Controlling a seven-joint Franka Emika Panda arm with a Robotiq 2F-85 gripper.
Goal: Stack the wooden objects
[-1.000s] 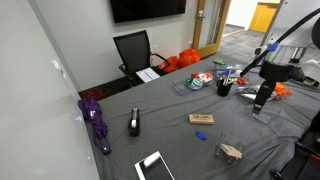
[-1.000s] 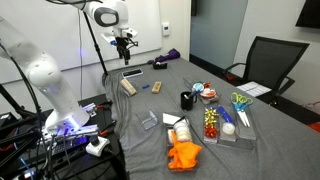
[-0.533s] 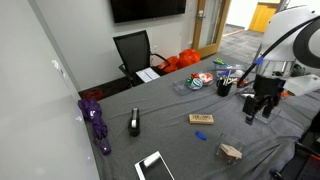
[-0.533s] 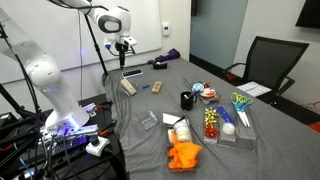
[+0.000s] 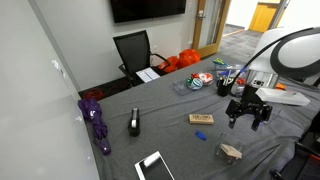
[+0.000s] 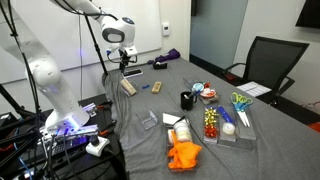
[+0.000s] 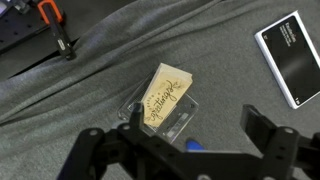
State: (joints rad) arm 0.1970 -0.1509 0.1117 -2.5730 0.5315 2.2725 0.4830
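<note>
Though well apart from each other, both down on the grey tablecloth (image 5: 170, 105): flat wooden block (image 5: 201, 119) lying on its broad face, chunkier wooden block (image 5: 231, 152) nearer the table's edge. Not stacked. Between the two, a small blue object (image 5: 201, 137), touching neither. Lined up in the same order in an exterior view: chunkier wooden block (image 6: 128, 87), blue object (image 6: 143, 87), flat wooden block (image 6: 158, 87).

Centred in the wrist view, the chunkier wooden block (image 7: 168, 95), dark script across its top face, bedded on or in a clear plastic piece (image 7: 185, 122); cannot tell which. Just below it, the blue object (image 7: 192, 145).

Above the cloth, clear of both blocks, the gripper (image 5: 249, 122), fingers (image 7: 135, 125) spread wide, clamped on nothing. Shown from the far side of the table hanging above the chunkier block's end of the row (image 6: 124, 70).

Farther out: flat white-edged black box (image 7: 290, 55) at the wrist view's upper right, orange clamp (image 7: 50, 12) at its upper left. Beyond those, black cup (image 6: 187, 99), orange cloth (image 6: 184, 155), purple bundle (image 5: 96, 122), black office chair (image 5: 133, 50) and dark wall screen (image 5: 147, 8).
</note>
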